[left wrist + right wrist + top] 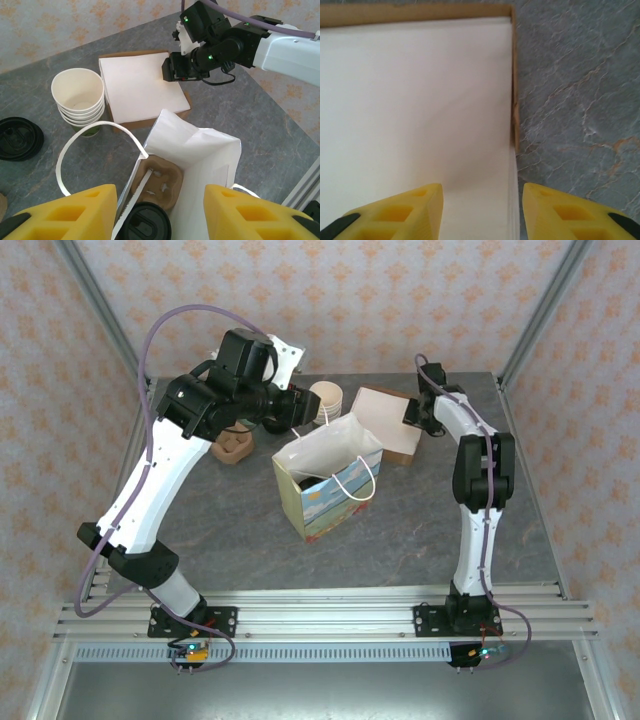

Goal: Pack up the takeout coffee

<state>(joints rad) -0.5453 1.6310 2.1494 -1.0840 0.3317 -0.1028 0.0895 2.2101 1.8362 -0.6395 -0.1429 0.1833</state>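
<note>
The takeout coffee (145, 226) shows as a round black lid inside the open white paper bag (210, 165), seated in a brown pulp carrier (165, 182); its cup body is hidden. Directly above the bag's mouth hangs my left gripper (160, 196), open, its yellow fingers (85, 210) astride the opening with nothing between them. From above, the bag (325, 485) stands mid-table with the left gripper (296, 408) at its back edge. My right gripper (481, 192) is open over the right edge of a white napkin stack (415, 100), holding nothing.
A brown box of napkins (388, 428) sits behind the bag to the right, under the right gripper (412, 412). A stack of cream cups (79, 97) and loose black lids (17, 137) lie left of it. Another brown carrier (232, 448) rests at back left.
</note>
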